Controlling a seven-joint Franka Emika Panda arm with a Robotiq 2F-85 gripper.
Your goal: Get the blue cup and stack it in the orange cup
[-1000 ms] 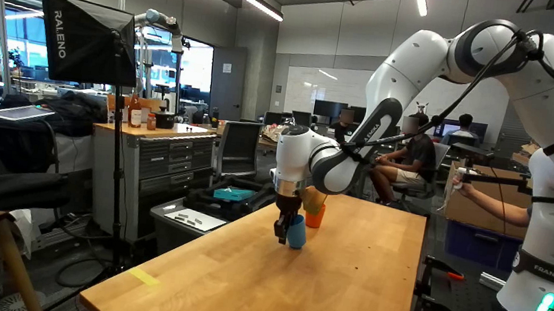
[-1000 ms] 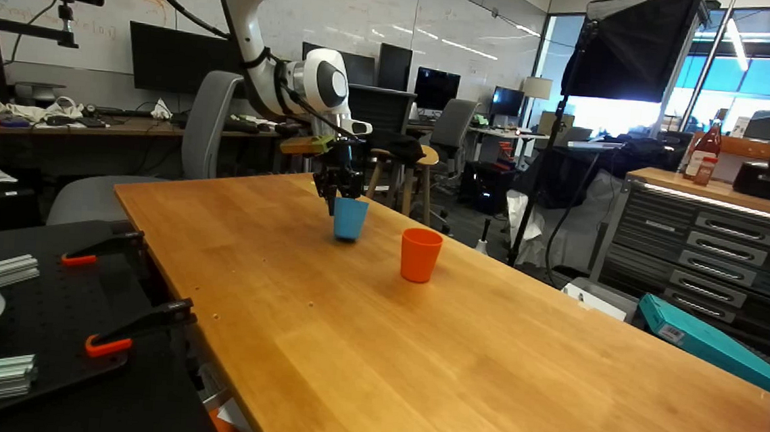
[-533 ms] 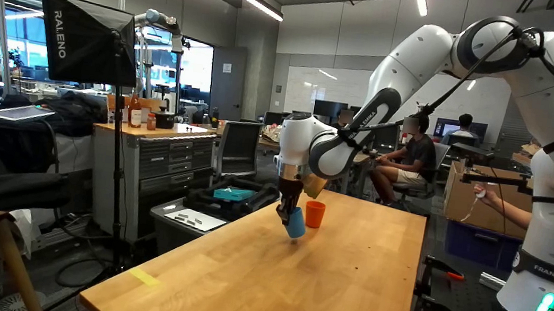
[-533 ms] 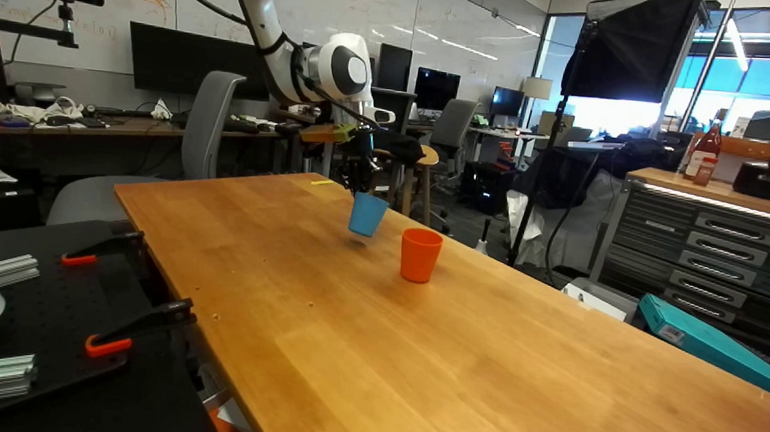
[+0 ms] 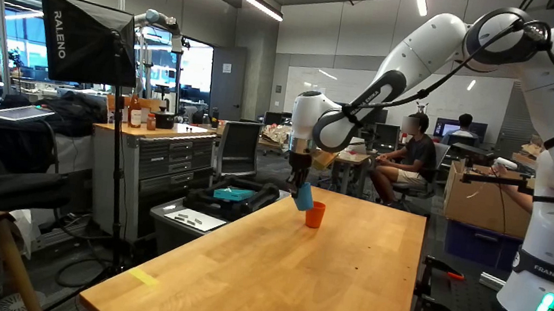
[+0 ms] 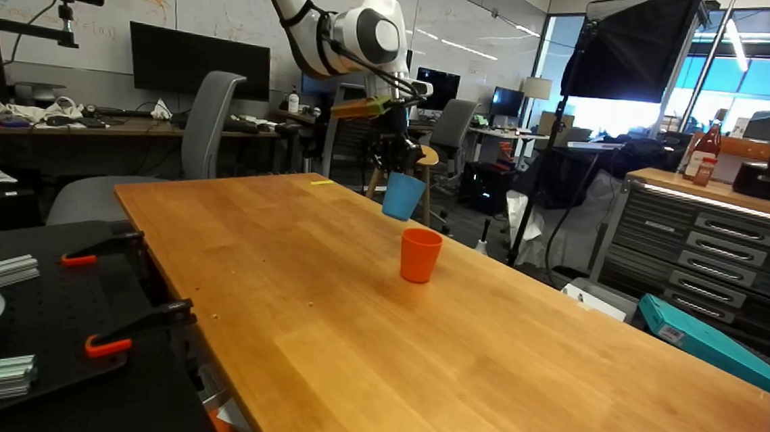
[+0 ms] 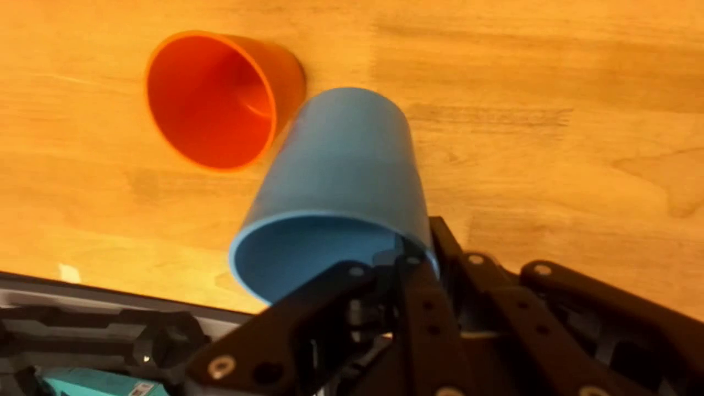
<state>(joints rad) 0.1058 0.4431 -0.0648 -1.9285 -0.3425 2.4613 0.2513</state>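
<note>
In an exterior view, held up above the wooden tabletop [image 6: 429, 355]: the blue cup [image 6: 403, 197], tilted, with its mouth toward 1 o'clock. Upright on the tabletop, at about 5 o'clock from the blue cup: the orange cup [image 6: 420, 256], with a narrow gap showing between blue base and orange rim.

In the wrist view, closed on the wall of the blue cup with the black tool [image 7: 419, 242], pinching near 3 o'clock of the mouth, with one finger inside and one outside. Turned with the cup's open end toward 6 o'clock and its base toward 12. At 10 o'clock from it, the orange cup, with its hollow inside in sight.

In an exterior view, arched over from 2 o'clock of the cups: a white robot arm [image 5: 419, 48]. From the cups, at 10 o'clock, a black studio lamp [image 5: 83, 39]; at 2 o'clock, well behind, a seated person [image 5: 419, 150]; at 8 o'clock, yellow tape [image 5: 144, 276] on the tabletop.
</note>
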